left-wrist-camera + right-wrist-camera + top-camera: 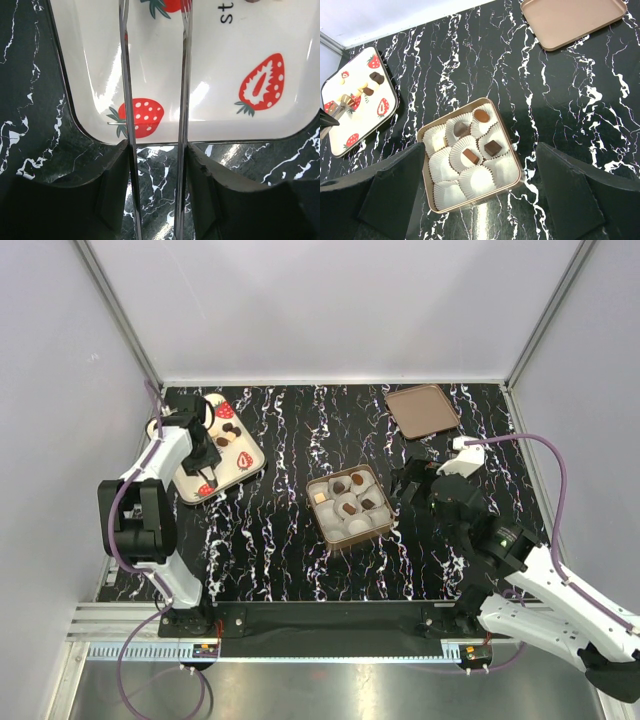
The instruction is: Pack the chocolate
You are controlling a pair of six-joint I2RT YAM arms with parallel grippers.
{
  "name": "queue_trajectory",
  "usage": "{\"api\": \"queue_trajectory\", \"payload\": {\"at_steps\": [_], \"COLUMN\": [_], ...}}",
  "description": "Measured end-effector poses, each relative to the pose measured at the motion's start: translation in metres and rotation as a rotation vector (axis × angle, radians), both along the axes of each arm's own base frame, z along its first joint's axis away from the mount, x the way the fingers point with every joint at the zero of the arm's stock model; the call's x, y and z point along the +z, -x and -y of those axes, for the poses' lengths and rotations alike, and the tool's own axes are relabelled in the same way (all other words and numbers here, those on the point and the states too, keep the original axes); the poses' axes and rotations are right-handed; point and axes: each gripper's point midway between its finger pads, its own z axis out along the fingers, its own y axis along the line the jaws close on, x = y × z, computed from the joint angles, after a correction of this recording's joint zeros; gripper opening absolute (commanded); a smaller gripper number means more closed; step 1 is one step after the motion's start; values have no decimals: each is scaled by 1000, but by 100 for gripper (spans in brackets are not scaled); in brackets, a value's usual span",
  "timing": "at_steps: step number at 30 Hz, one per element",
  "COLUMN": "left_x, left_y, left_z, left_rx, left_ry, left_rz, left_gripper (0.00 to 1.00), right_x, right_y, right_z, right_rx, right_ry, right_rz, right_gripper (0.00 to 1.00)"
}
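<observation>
Several pieces of chocolate (229, 432) lie on a white strawberry-print tray (236, 476) at the back left; dark and brown ones (375, 79) show there. My left gripper (213, 445) hovers over that tray, its two thin metal blades (125, 75) standing apart above a printed strawberry. Their tips leave the left wrist view, so I cannot see whether they hold a piece. More chocolate (470, 156) sits in white paper cups inside the gold box (520, 172) mid-table. My right gripper (480, 200) hangs open well above and beside the box (309, 490), holding nothing.
The box's flat gold lid (422, 410) lies at the back right, also in the right wrist view (572, 20). Several paper cups (485, 180) at the box's near side are empty. Grey walls close in the black marbled table.
</observation>
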Motion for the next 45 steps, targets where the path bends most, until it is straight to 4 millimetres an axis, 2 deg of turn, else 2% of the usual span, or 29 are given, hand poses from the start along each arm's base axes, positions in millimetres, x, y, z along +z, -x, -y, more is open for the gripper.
{"api": "queue_trajectory", "payload": {"at_steps": [18, 25, 31, 35, 42, 45], "left_x": [-5, -5, -2, 10, 55, 70], "left_y": [-17, -17, -13, -8, 7, 18], "left_z": [-6, -7, -6, -2, 13, 26], "left_rx": [9, 6, -10, -37, -108, -159], "left_ry": [12, 17, 18, 34, 59, 66], "left_rz": [2, -1, -15, -3, 100, 128], "left_gripper": [46, 36, 34, 34, 32, 31], "right_x": [-6, -9, -8, -8, -6, -6], "right_y": [-4, -4, -4, -3, -2, -2], "right_z": [-3, -1, -1, 0, 1, 1], "right_rx": [4, 1, -3, -3, -6, -7], "right_ry": [27, 33, 33, 29, 16, 16], "right_rz": [-2, -2, 0, 1, 4, 4], "right_gripper": [100, 100, 100, 100, 100, 100]}}
